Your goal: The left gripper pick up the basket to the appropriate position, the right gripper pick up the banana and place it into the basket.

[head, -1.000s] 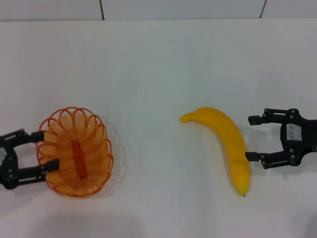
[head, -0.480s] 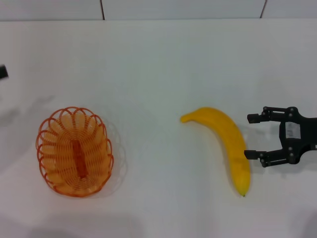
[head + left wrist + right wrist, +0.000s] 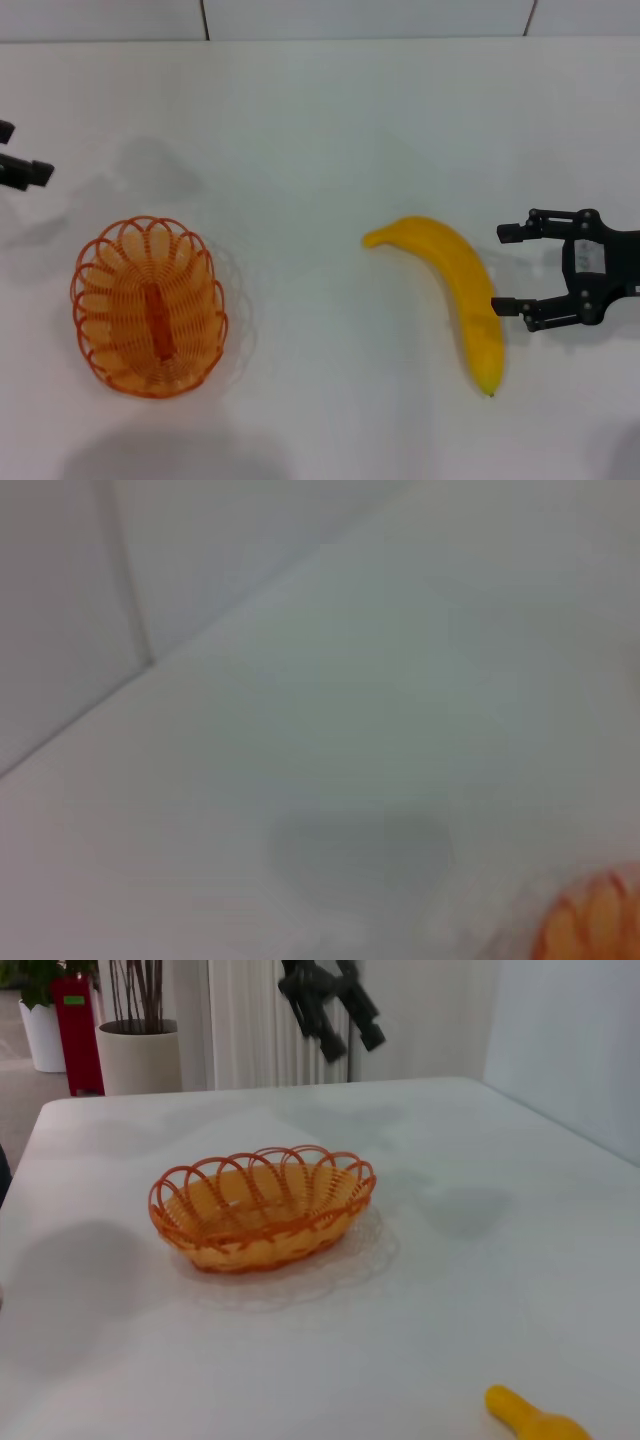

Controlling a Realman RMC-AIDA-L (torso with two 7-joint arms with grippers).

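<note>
Head view: one basket (image 3: 149,321), one banana (image 3: 452,288)

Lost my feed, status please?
Left gripper off the basket, raised. Right gripper open beside banana. Basket empty. Nothing in the way.

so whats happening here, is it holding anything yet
Nothing is held yet. The orange basket sits empty on the white table, and the left claw is lifted clear of it near the table's left edge. The right claw is open beside the banana, its fingers facing the fruit but not around it. The banana lies on the table, apart from the basket.
</note>
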